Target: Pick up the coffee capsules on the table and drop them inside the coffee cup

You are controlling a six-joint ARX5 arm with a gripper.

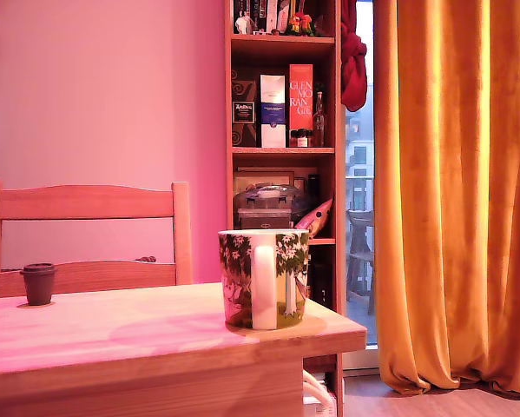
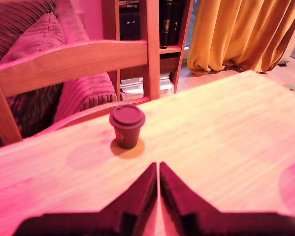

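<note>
We see one capsule (image 1: 38, 283) upright on the table (image 1: 138, 334), near the far edge toward the exterior view's left. The coffee cup (image 1: 264, 279) stands well apart from it, near the front corner on the exterior view's right, handle toward the camera. A chair (image 1: 86, 234) sits behind the far edge, just behind the capsule. A bookshelf (image 1: 283, 148) stands behind the cup, a curtain (image 1: 450, 191) to its right. In the wrist view the gripper (image 2: 158, 166) hangs over the table just before the capsule, apart from it.
</note>
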